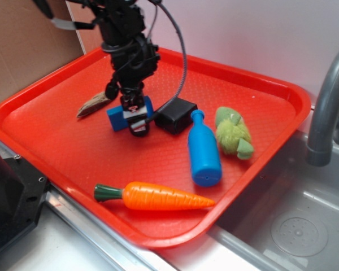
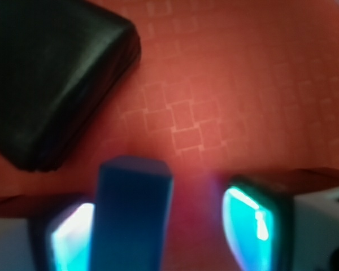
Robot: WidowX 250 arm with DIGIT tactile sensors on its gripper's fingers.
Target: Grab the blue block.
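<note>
Robot gripper (image 1: 137, 117) lowered onto a red tray (image 1: 56, 141), fingers apart and straddling the blue block (image 2: 133, 217) so they can close on it.

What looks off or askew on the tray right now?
The blue bottle lies on its side rather than upright. In the wrist view the blue block sits off-centre between the fingers, against the left one. Nothing looks spilled or damaged.
</note>
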